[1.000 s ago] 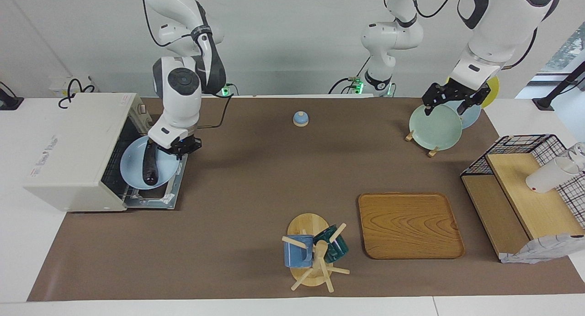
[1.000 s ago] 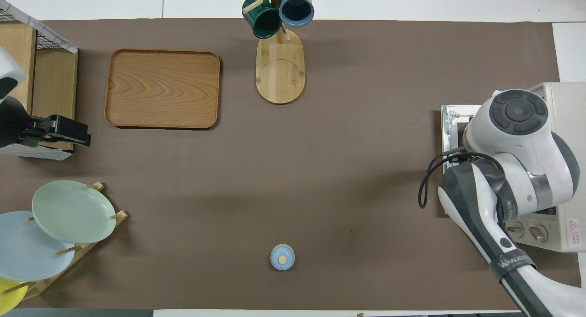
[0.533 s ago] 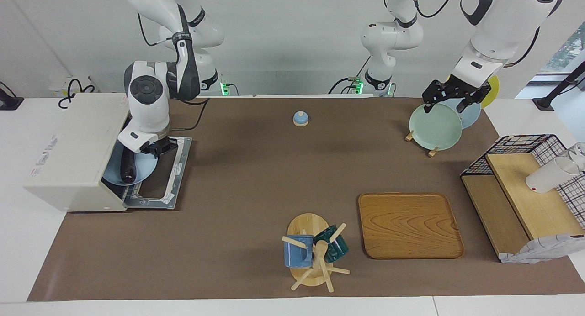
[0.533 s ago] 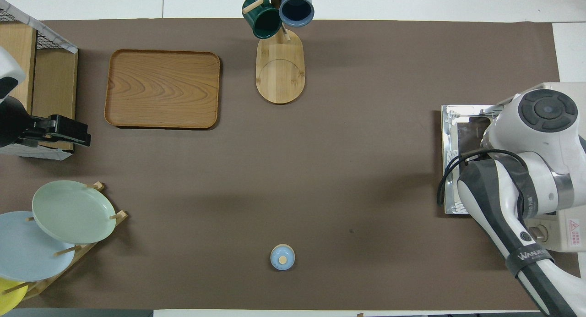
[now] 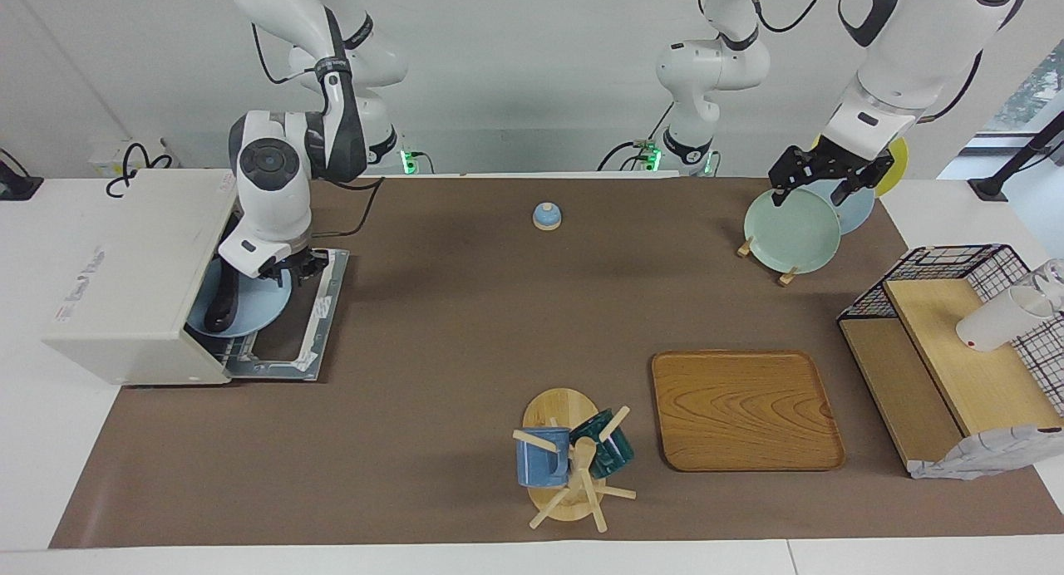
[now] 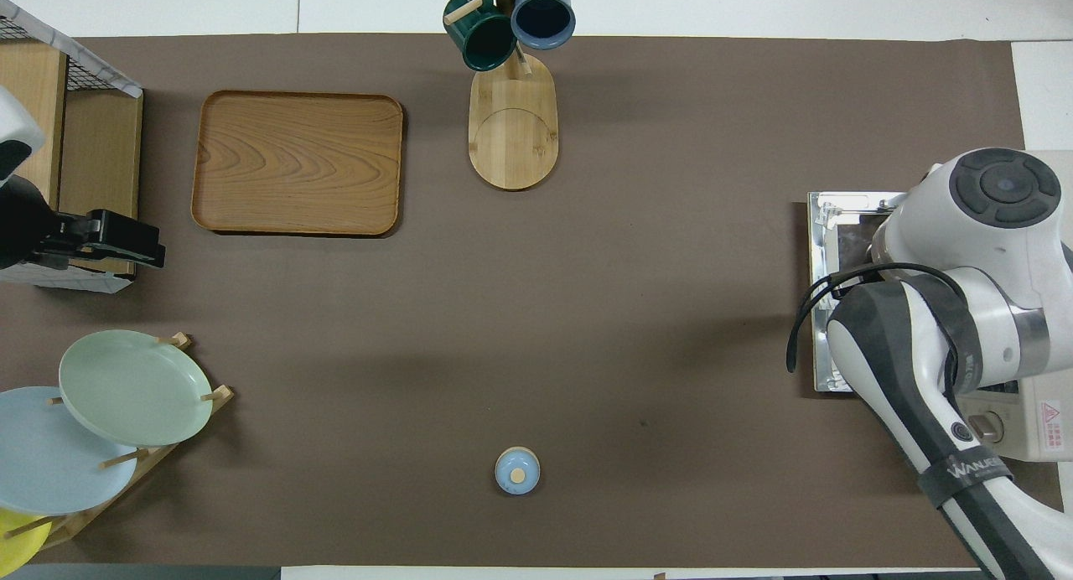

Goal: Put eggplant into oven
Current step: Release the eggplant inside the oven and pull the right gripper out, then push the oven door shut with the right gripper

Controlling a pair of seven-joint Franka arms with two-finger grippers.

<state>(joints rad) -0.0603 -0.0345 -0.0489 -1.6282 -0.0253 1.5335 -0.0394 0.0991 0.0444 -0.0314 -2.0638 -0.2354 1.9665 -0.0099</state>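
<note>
The dark purple eggplant lies on a light blue plate. The plate sits partly inside the mouth of the off-white oven, at the right arm's end of the table. The oven's door is folded down flat on the mat. My right gripper is at the plate's rim, over the door's outer part. In the overhead view the right arm hides the plate and the eggplant, and only the oven's knob panel and door show. My left gripper waits open between the plate rack and the wooden tray.
A rack holds a green plate and further plates. A small blue lidded pot stands near the robots. A wooden tray, a mug tree and a wire-mesh rack with wooden shelves stand farther out.
The right gripper carried the plate with the eggplant from over the open door into the oven's mouth. In the last half second the eggplant shifted slightly on the plate. The left arm barely moved.
</note>
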